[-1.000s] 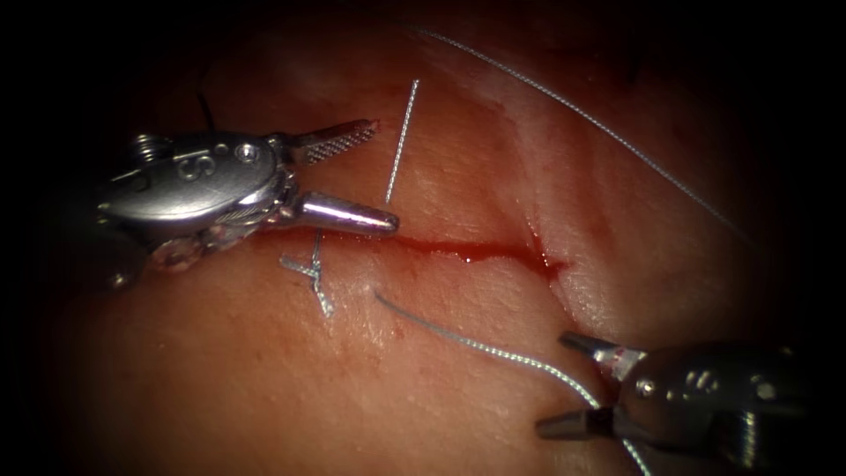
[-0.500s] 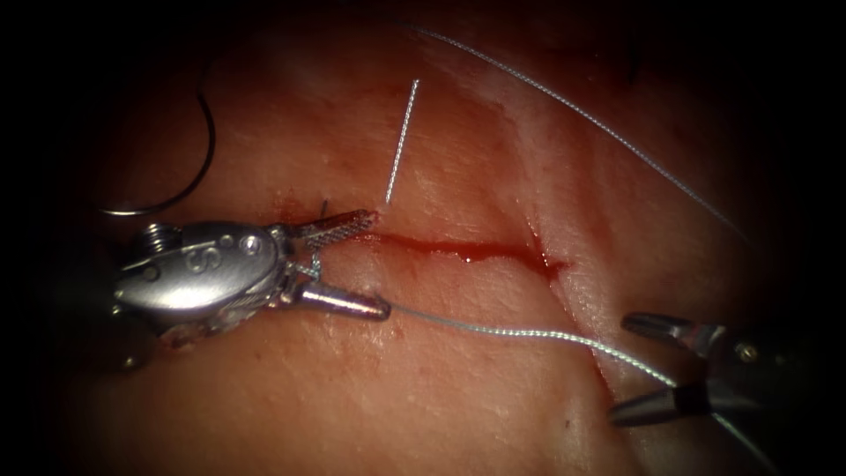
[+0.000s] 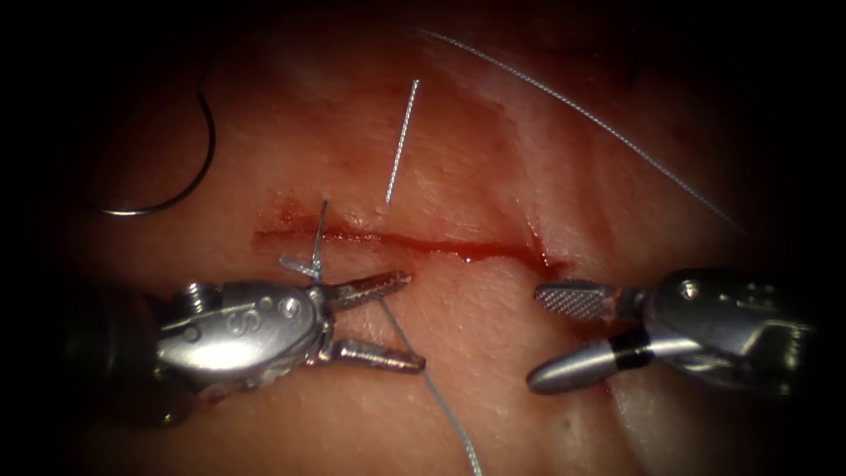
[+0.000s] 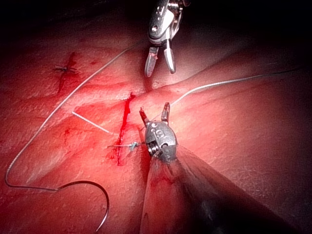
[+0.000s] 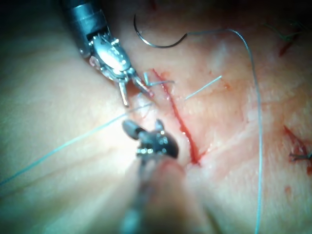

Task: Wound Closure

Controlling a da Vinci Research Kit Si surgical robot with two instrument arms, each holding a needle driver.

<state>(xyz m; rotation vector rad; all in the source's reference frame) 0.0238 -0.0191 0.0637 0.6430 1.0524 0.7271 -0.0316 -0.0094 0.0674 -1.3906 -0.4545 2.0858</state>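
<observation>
Thread (image 3: 432, 388) now lies slack across the tissue (image 3: 493, 176), released by the right tool (image 3: 551, 339). Both tools gape empty below the cut (image 3: 414, 244), the left tool (image 3: 410, 322) beside the knot (image 3: 308, 264). Needle (image 3: 189, 176) rests free, upper left, outside the tissue.

Lit at the centre, dark all round.
Seen through the endoscope: brightly lit in the middle, dimming outward into a black surround (image 3: 35, 53) along every edge. Shadowed likewise beyond the lit patch in the left wrist view.
</observation>
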